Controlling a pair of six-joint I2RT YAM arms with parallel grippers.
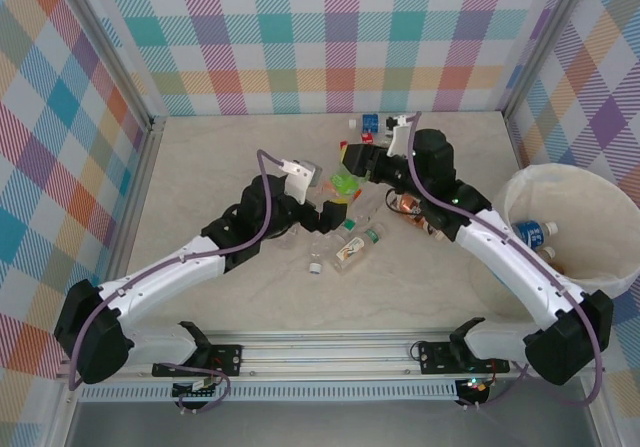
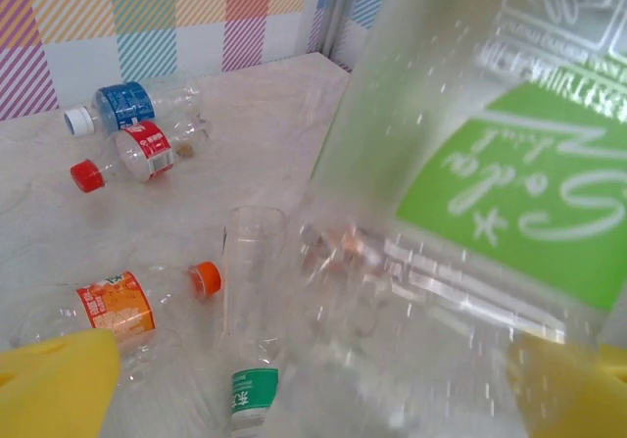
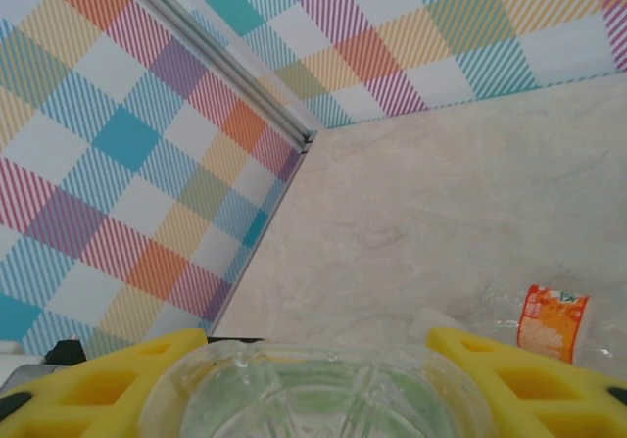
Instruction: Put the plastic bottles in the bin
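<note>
My right gripper point(image 1: 352, 165) point(image 3: 318, 360) is shut on the base of a clear bottle with a bright green label point(image 1: 345, 179) point(image 3: 313, 399), held above the middle of the table. That same bottle point(image 2: 509, 193) looms close in the left wrist view, and my left gripper point(image 1: 327, 213) point(image 2: 313, 389) is open beside it with its yellow fingers point(image 2: 49, 379) wide apart. Several other plastic bottles lie on the table: orange-labelled point(image 2: 118, 306) point(image 3: 554, 322), red-labelled point(image 2: 137, 154), blue-labelled point(image 2: 127, 105) and green-labelled point(image 2: 255, 389). The white bin point(image 1: 570, 170) stands at the right with a blue-labelled bottle point(image 1: 535, 232) inside.
More bottles lie under and near the arms point(image 1: 355, 247) point(image 1: 408, 205) and by the back wall point(image 1: 370, 122). Checked walls close the table on three sides. A metal rail point(image 1: 330, 352) runs along the near edge.
</note>
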